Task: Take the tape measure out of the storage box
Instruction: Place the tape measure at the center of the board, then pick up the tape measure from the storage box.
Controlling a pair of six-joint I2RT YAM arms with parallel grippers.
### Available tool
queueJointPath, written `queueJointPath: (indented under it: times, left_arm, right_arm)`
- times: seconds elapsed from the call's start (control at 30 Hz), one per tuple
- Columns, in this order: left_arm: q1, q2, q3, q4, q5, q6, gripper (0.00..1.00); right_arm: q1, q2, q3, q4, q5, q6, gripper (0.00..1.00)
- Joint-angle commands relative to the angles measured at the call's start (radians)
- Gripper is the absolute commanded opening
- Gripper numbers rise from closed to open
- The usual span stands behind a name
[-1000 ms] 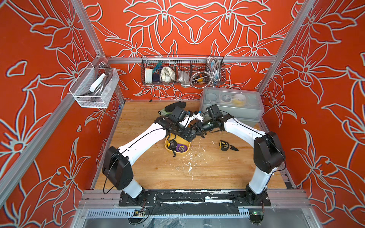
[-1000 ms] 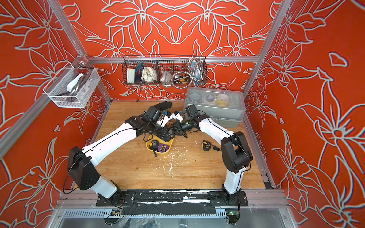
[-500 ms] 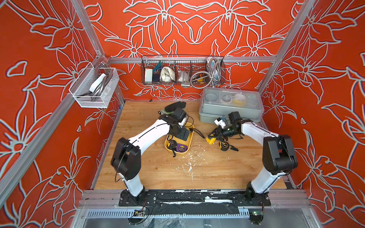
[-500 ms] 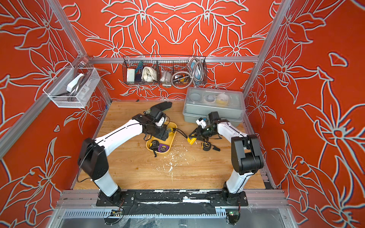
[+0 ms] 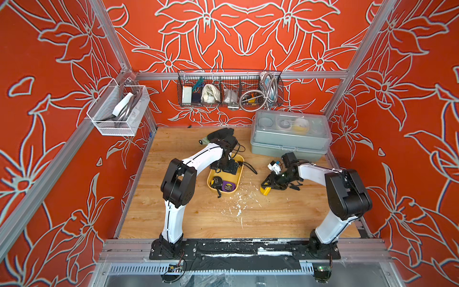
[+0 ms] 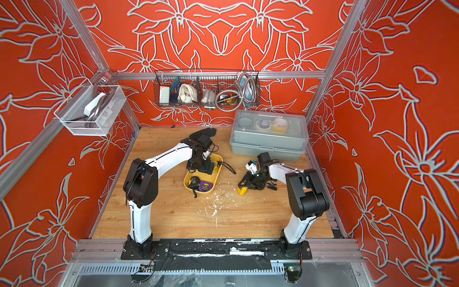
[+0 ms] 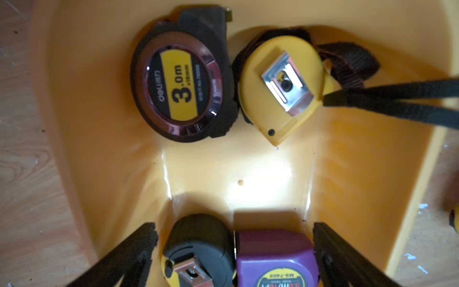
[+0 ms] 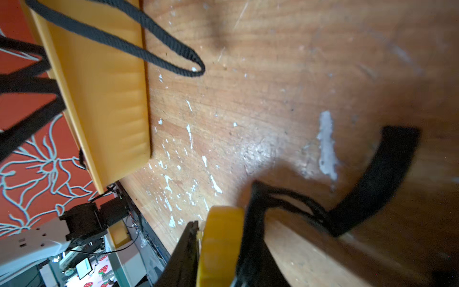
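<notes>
The yellow storage box [image 5: 239,167] [image 6: 218,171] lies mid-table. It holds several tape measures: a black 3.0 m one [image 7: 182,92], a yellow one with a clip [image 7: 280,89], a black-and-yellow one [image 7: 198,251] [image 5: 216,182] and a purple one [image 7: 275,258] [image 5: 227,185]. My left gripper [image 7: 234,228] [image 5: 224,167] is open low inside the box, its fingers [image 7: 134,251] either side of the last two. My right gripper [image 5: 267,185] [image 8: 218,238] is right of the box, low over the wood, shut on a yellow tape measure [image 8: 221,243] [image 6: 242,190].
A grey case with a clear lid [image 5: 290,141] stands at the back right. A black strap [image 8: 173,57] hangs over the box's rim, and another strap [image 8: 372,186] lies by the right gripper. Wire baskets [image 5: 229,92] [image 5: 119,109] hang on the walls. A dark glove-like thing [image 5: 219,134] lies behind the box.
My right arm has swung right from above the box and come down to the table with the yellow tape measure. My left arm has drawn in, its gripper down inside the box.
</notes>
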Motion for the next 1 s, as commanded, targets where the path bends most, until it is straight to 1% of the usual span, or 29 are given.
queueJointPath:
  times: [0.0,0.03,0.17,0.23,0.3,0.33,0.37,0.43,0.6,0.7,0.83,0.97]
  left_arm:
    - [0.006,0.031,0.034,-0.113,-0.018,-0.02,0.99]
    - [0.006,0.037,0.037,-0.121,-0.016,-0.019,0.99]
    - [0.006,0.037,0.034,-0.137,0.0,-0.022,0.99]
    - [0.006,0.027,0.025,-0.148,-0.02,-0.032,0.99]
    - [0.007,0.018,0.014,-0.156,-0.051,-0.052,0.99]
    - [0.01,0.013,0.004,-0.156,-0.067,-0.071,0.99]
    - [0.015,0.009,-0.004,-0.156,-0.067,-0.087,0.99]
    - [0.022,0.006,-0.012,-0.161,-0.056,-0.122,0.99]
    - [0.027,-0.012,-0.009,-0.185,-0.022,-0.218,0.99]
    - [0.041,-0.031,-0.013,-0.187,-0.002,-0.299,0.99]
    - [0.078,-0.026,-0.009,-0.211,0.005,-0.433,0.99]
    - [0.078,-0.02,0.0,-0.235,0.02,-0.526,0.99]
  right_arm:
    - [0.005,0.012,-0.022,0.052,0.049,-0.011,0.31]
    - [0.006,0.015,-0.021,0.052,0.057,-0.014,0.34]
    - [0.006,0.024,-0.013,0.058,0.068,-0.022,0.38]
    - [0.007,0.022,-0.008,0.053,0.077,-0.029,0.44]
    - [0.006,0.016,-0.004,0.044,0.095,-0.039,0.57]
    - [0.006,0.009,-0.002,0.043,0.101,-0.046,0.68]
    - [0.006,-0.003,0.0,0.041,0.118,-0.046,0.81]
    - [0.006,-0.035,0.004,0.043,0.135,-0.047,0.99]
    - [0.008,-0.126,0.04,0.023,0.181,-0.043,1.0]
    - [0.008,-0.173,0.045,0.033,0.193,-0.035,1.0]
    - [0.011,-0.219,0.024,0.094,0.162,0.015,1.0]
    - [0.014,-0.228,0.022,0.119,0.123,0.022,1.0]
